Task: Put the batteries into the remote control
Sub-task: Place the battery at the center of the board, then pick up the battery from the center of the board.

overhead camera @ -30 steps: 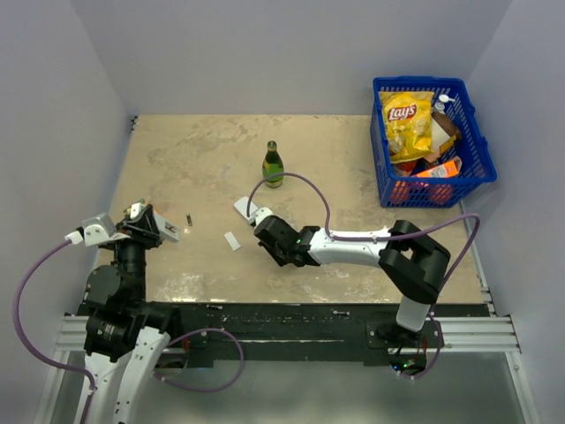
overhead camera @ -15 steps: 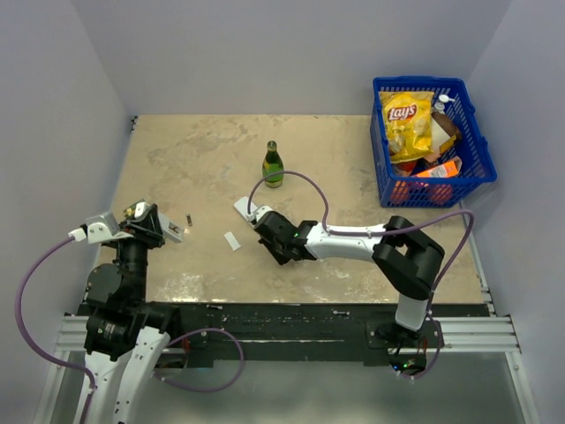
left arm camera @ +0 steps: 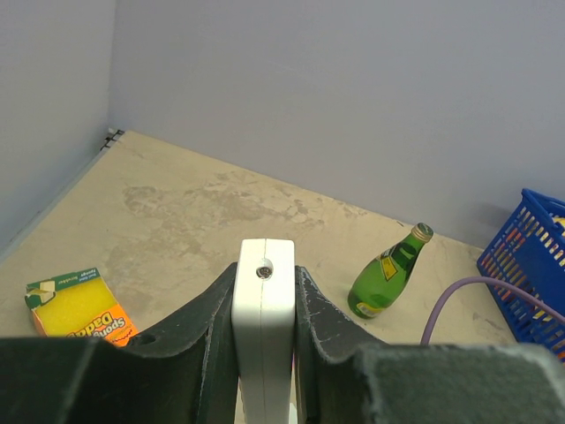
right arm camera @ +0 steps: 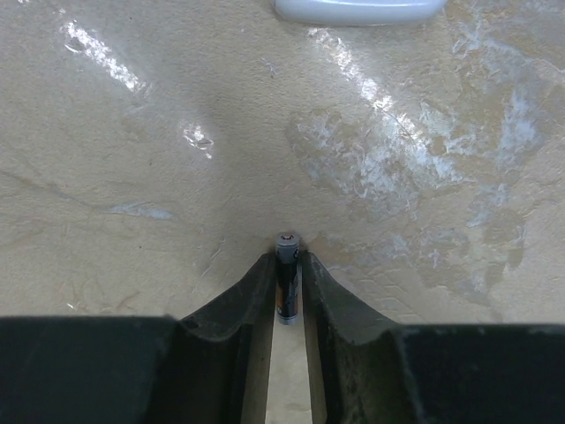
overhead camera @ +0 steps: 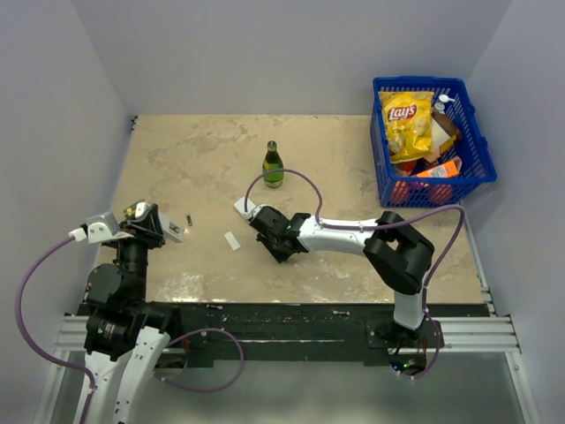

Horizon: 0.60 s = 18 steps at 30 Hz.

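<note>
Your left hand (left arm camera: 265,276) squeezes the white remote (left arm camera: 262,344). Your right hand (right arm camera: 285,261), low on the surface (right arm camera: 177,132), has a battery (right arm camera: 285,287) between its fingers; you cannot tell if it grips.

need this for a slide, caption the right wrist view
A battery between the right gripper's fingers over the mottled table, a white object at the top edge.

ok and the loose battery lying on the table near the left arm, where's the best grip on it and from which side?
Probably mid-length, straight down from above, pincer fingers closing across the round sides. The loose battery lies flat on the table, a thin cylinder, long axis roughly front to back, so a side approach would scrape the surface.
</note>
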Motion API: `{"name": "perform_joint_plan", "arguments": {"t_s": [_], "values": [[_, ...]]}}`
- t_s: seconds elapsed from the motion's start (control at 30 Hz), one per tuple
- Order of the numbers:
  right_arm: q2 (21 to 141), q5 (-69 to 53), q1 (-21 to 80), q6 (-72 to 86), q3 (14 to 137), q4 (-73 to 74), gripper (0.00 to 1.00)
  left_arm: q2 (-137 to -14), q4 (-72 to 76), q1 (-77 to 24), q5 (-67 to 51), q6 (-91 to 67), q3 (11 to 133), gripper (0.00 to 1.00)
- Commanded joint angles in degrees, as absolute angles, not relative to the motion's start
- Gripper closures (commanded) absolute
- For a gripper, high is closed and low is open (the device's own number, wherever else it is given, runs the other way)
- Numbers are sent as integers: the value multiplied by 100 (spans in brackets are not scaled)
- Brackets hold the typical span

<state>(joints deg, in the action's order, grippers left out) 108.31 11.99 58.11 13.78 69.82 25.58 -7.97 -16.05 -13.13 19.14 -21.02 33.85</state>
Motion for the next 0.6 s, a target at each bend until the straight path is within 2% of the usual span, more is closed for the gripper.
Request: {"name": "perform_joint_plan", "arguments": {"t_s": [0.0,0.4,0.43,0.47,0.57], "values": [[11188,879,5704,1257,7267,3172,76,-756,-1503,-1283,1811,-2153,3357,100],[11865,782,5572,1160,7813,3480,74,-764,-1538,-1283,1653,-2215,3340,100],[11874,843,5572,1143,7822,3489,76,-808,-1555,-1283,1618,-2215,3349,100],[11883,870,5572,1143,7822,3489,85,-826,-1556,-1283,1582,-2241,3349,100],[11839,923,5572,1125,7796,3533,94,-861,-1547,-1275,1450,-2329,3322,100]]}}
